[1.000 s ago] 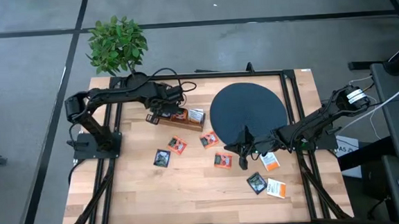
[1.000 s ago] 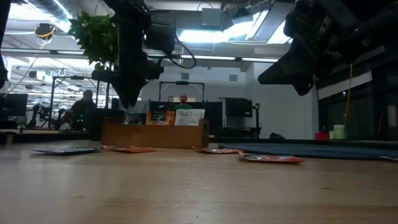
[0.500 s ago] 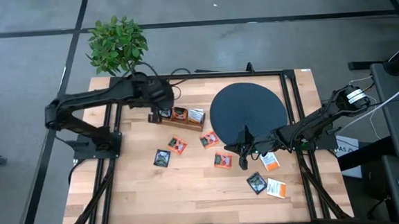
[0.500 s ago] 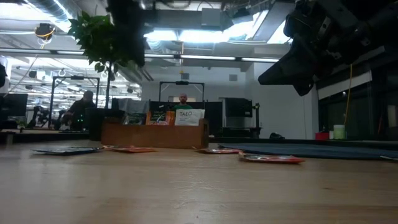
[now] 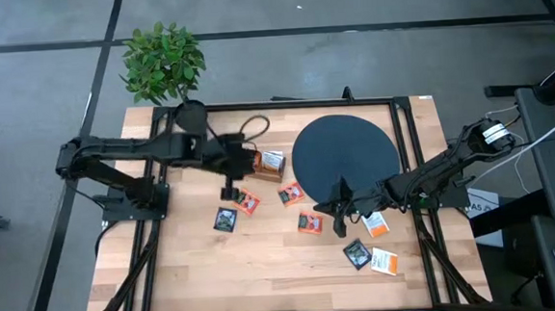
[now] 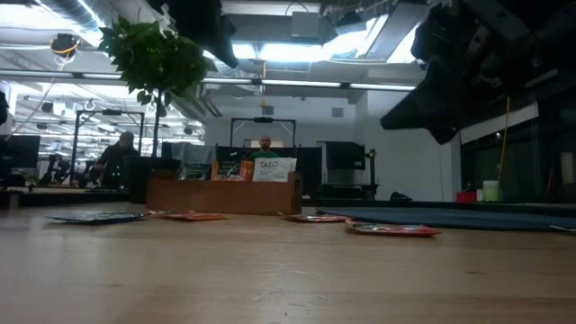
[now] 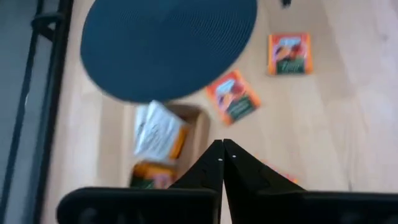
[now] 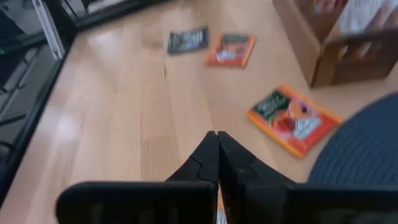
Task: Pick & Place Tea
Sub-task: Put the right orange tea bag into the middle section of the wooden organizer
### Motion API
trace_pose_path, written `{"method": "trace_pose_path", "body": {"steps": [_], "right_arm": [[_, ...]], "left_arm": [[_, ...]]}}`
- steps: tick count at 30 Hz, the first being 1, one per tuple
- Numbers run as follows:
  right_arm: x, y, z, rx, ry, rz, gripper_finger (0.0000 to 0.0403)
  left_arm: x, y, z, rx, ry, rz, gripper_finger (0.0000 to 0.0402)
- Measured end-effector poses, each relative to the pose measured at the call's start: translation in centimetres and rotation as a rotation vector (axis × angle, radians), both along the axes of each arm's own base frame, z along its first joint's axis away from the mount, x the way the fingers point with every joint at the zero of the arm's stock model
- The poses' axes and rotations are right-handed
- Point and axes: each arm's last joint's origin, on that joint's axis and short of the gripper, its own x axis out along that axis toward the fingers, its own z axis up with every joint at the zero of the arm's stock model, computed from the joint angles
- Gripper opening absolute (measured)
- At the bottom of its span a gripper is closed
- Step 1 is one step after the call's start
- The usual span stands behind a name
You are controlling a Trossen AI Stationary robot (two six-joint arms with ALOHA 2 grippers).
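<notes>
Tea sachets lie flat on the wooden table: a dark one (image 5: 225, 219), orange ones (image 5: 248, 203) (image 5: 291, 194) (image 5: 310, 223), and others near the right (image 5: 375, 225) (image 5: 357, 255) (image 5: 385, 262). A white sachet (image 7: 158, 130) and an orange one (image 7: 149, 174) stand in the wooden tray (image 5: 264, 166). My left gripper (image 5: 230, 192) hangs shut and empty above the table, just in front of the tray; its fingertips meet in the left wrist view (image 7: 222, 144). My right gripper (image 5: 337, 229) is shut and empty at the near edge of the black disc (image 5: 345, 151).
A potted plant (image 5: 163, 61) stands at the table's far left corner. A black frame (image 5: 408, 157) runs around the table. Bare wood lies toward the near edge (image 5: 265, 272). People and desks show in the room behind (image 6: 264, 144).
My left gripper has risen from the left end of the wooden tray and swung toward the table's near edge, turning as it went; it now hangs over the table in front of the tray. The sachets and the tray have stayed in place.
</notes>
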Motion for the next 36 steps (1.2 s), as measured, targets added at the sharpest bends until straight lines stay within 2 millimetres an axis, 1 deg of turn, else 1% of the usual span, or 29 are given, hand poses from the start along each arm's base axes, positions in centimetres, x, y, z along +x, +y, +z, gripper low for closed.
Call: {"method": "trace_pose_path", "body": {"steps": [3,7,9,11,15,21,25,29,36], "right_arm": [[0.1,0.2,0.0,0.029,0.068,0.017,0.0003],[0.5,0.5,0.7,0.051,0.179,0.035,0.0003],[0.6,0.6,0.8,0.05,0.232,0.029,0.0003],[0.5,0.5,0.4,0.052,0.271,0.016,0.0003],[0.8,0.6,-0.7,0.064,0.312,-0.006,0.0003],[1.3,0.9,-2.7,0.07,0.374,-0.013,0.0003],[1.7,1.0,-3.7,0.087,0.386,-0.015,0.0003],[1.7,1.1,-4.1,0.108,0.408,0.003,0.0003],[1.8,1.3,-4.0,0.139,0.412,0.04,0.0003]], "left_arm": [[0.6,-1.6,-1.6,-0.036,-0.074,0.005,0.0003],[1.6,-3.8,-3.5,-0.091,-0.227,-0.031,0.0003],[1.9,-4.5,-4.6,-0.12,-0.272,-0.026,0.0003],[2.3,-5.0,-5.4,-0.153,-0.314,-0.019,0.0003],[2.7,-5.4,-7.3,-0.172,-0.285,-0.01,0.0003],[3.6,-5.4,-9.7,-0.181,-0.205,0.022,0.0011],[4.6,-5.5,-10.8,-0.199,-0.214,0.036,0.0021],[5.2,-5.6,-11.8,-0.23,-0.203,0.059,0.0036],[6.0,-5.8,-13.5,-0.29,-0.18,0.089,0.0052]]}}
